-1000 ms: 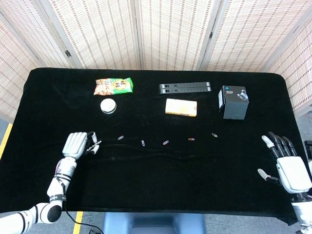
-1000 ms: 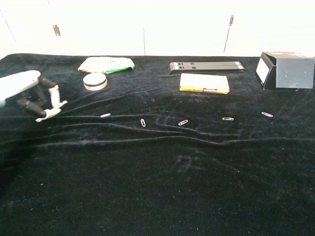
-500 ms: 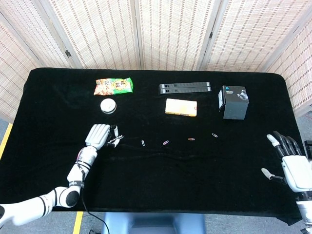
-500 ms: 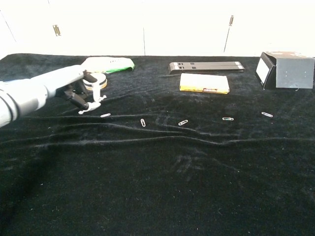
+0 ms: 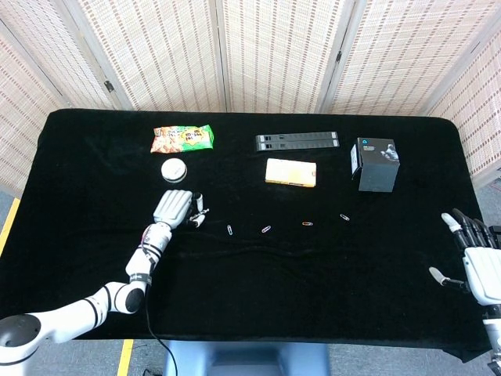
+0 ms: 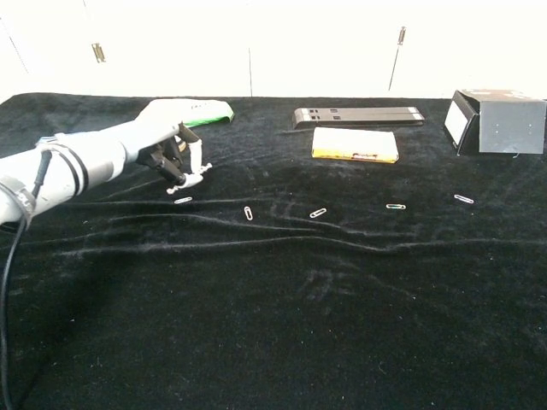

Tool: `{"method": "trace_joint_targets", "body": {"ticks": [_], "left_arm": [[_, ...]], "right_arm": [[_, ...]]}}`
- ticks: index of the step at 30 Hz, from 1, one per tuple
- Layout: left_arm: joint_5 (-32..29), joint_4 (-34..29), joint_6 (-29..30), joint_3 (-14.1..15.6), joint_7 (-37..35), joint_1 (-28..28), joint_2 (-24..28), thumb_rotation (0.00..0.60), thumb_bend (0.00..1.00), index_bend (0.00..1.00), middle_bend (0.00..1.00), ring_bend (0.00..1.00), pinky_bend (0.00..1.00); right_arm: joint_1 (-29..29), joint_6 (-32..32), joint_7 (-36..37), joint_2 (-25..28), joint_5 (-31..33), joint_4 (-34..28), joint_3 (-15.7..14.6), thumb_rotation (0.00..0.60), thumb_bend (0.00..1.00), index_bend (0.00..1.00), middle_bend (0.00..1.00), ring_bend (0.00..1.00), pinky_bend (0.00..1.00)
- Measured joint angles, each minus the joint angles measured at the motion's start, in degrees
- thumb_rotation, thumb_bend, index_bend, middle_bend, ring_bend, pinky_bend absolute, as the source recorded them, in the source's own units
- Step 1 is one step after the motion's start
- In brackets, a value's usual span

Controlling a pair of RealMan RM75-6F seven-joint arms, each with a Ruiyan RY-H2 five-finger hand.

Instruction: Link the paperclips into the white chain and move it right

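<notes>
Since the earlier frames the left hand (image 6: 175,158) has been carried rightward along the black table (image 5: 250,313), from the far left edge to a spot just above the leftmost paperclip (image 6: 183,200). Over the same interval the right hand (image 5: 479,262) has been drawn back toward the table's 4 o'clock corner.

The left hand is seen with its fingers curled downward and the tips close together; nothing is visibly held between them, though whether the tips are fully closed cannot be told. It is judged to be poised this way so that the small flat clip can be pinched from above. The right hand is kept out at the edge with its fingers spread and nothing held, presumably so the work area is left unobstructed.

Four more paperclips are laid in a loose row running toward 3 o'clock: one (image 6: 248,213), another (image 6: 318,212), a further one (image 6: 395,206) and the last (image 6: 463,198), all well apart and unlinked. No assembled chain can be made out.

At 12 o'clock of the row are kept a snack packet (image 5: 182,139), a round tin (image 5: 173,170), a yellow box (image 5: 290,172), a dark bar (image 5: 296,141) and a black box (image 5: 375,164), clear of the clips.
</notes>
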Motion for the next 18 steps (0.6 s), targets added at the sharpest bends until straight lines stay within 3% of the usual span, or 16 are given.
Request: {"method": "trace_joint_targets", "body": {"ticks": [12,18], "left_arm": [[1.01,7.28,-1.0,0.39,-2.21,-2.49,-4.67,0.6,0.58,0.8,1.0,1.0,1.0],[2.49,6.28,0.83,0.44,-2.83,-2.7,-4.84,0.6,0.58,0.8,1.0,1.0,1.0]], "right_arm": [[-0.23,-0.59,0.7,0.19,1.04,0.33,0.2,0.591,0.23,0.0,0.0,0.0,0.0],[-0.38,-0.9,1.36,0.29,1.28,0.54,0.17,0.59,0.23,0.0,0.0,0.0,0.0]]}}
